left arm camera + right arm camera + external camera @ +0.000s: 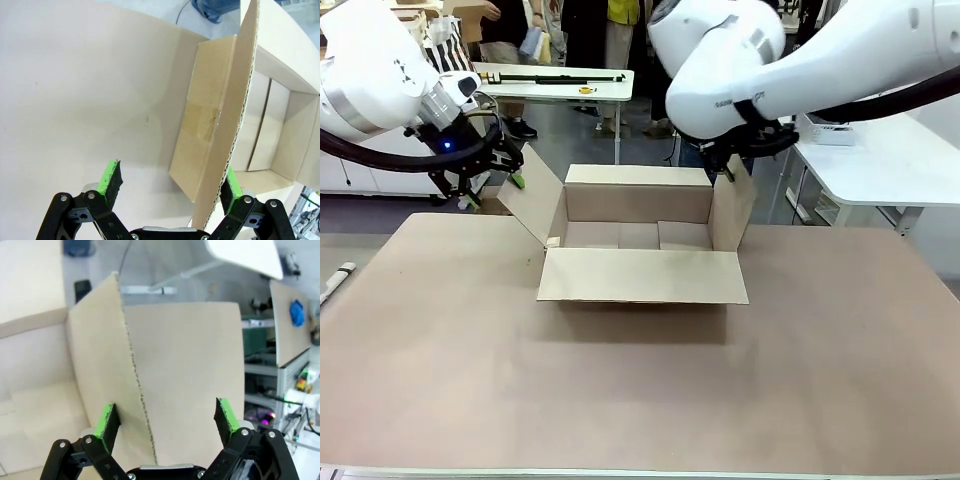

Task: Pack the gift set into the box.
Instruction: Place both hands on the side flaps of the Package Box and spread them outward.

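Worktop (pixel 640 400) carries box (pixel 640 235) at middle, flaps spread. Left gripper (pixel 170 182), jaws open, straddles left flap (pixel 232 135); right gripper (pixel 167 420), jaws open, straddles right flap (pixel 100 370). Opening step, seemingly; next calls for gift set brought in.

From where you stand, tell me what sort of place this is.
Probably a robotics lab or workshop: the white left arm and right arm work at a box on a table, white worktables stand behind with people nearby, and a rack holds equipment.
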